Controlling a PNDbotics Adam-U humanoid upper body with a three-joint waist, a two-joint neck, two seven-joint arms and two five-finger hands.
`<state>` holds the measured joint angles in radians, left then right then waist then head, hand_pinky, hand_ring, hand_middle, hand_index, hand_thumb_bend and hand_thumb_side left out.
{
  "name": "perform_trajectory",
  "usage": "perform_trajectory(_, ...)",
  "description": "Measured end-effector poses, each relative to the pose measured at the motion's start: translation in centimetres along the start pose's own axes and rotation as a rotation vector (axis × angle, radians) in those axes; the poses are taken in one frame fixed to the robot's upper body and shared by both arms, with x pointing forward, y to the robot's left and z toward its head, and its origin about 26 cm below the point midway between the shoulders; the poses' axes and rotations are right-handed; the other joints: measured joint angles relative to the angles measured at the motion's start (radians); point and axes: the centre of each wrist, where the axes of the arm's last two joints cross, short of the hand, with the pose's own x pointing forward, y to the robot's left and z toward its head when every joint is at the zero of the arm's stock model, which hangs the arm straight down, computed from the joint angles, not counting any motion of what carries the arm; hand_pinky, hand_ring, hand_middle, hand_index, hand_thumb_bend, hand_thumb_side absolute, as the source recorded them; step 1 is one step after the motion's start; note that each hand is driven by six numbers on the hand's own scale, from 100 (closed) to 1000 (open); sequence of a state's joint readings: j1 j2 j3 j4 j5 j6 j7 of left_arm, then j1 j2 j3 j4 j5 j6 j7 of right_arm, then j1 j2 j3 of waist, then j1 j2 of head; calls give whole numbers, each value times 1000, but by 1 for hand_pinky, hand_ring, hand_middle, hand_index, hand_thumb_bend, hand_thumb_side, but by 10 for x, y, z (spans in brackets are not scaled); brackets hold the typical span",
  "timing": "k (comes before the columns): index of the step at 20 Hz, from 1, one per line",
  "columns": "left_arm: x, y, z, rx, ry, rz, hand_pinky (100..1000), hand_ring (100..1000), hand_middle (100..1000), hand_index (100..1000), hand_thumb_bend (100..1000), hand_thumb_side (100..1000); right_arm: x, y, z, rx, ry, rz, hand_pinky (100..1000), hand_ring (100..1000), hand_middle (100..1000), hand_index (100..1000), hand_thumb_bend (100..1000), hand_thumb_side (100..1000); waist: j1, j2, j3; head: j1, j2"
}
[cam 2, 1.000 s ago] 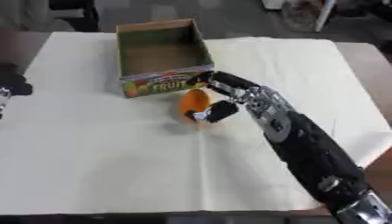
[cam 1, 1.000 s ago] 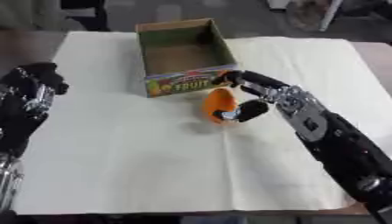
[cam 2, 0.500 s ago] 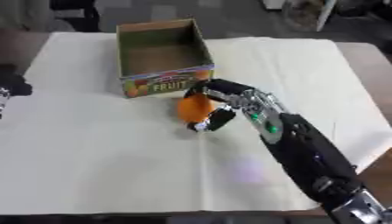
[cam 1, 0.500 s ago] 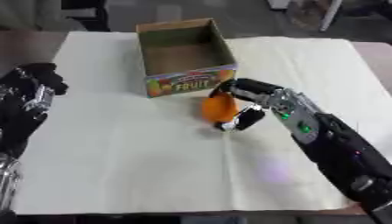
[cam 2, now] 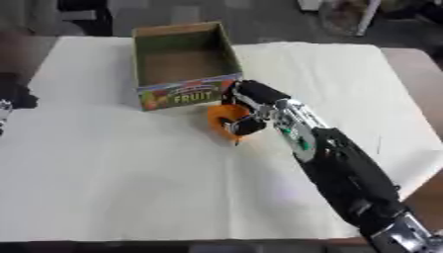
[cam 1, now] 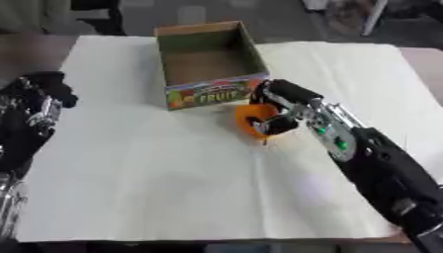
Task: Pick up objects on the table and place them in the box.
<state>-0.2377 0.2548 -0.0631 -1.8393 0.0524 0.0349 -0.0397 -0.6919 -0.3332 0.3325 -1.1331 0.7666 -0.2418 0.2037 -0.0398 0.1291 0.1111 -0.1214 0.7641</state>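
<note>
**A:** Where's the orange thing sitting at this point?

**B:** The orange object [cam 1: 252,120] is seen just in front of the box [cam 1: 210,62], by its printed front wall, over the white cloth [cam 1: 173,168]. It's being held by the right hand [cam 1: 281,106], with fingers curled over its top and the thumb tucked against its near side. Whether it's been lifted clear of the cloth can't be told.

**A:** And the box?

**B:** It's an open cardboard carton with "FRUIT" printed on the front. Nothing can be seen inside, just the brown floor. It's placed toward the far side of the cloth, a bit left of center.

**A:** Left hand doing anything?

**B:** The left hand [cam 1: 33,111] is parked at the left edge of the left eye view, well apart from the box and the orange object. Nothing is held by it; its fingers are pointed sideways and appear relaxed.
</note>
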Motion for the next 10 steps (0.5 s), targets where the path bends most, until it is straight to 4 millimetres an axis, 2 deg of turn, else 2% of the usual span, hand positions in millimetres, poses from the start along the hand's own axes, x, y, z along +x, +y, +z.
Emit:
perform_trajectory(1,0,0,0,0,0,0,669,602,550,721,204,440,1,-6,0,-19,-7,-1,281,479,458,559,100,341,-1,0,0,0,0)
perform_trajectory(3,0,0,0,0,0,0,669,602,550,721,204,439,4,-23,1,-70,-23,-4,280,480,455,558,100,171,-3,0,0,1,0)
perform_trajectory(9,1,0,-1,-2,-2,1,669,602,550,721,205,438,8,-81,3,-212,-29,-8,286,487,459,566,100,162,-4,0,22,1,0)
perform_trajectory(10,1,-1,-2,-6,-5,2,669,602,549,721,205,437,8,-89,3,-233,-22,-10,287,488,459,567,100,194,-4,1,30,0,0)
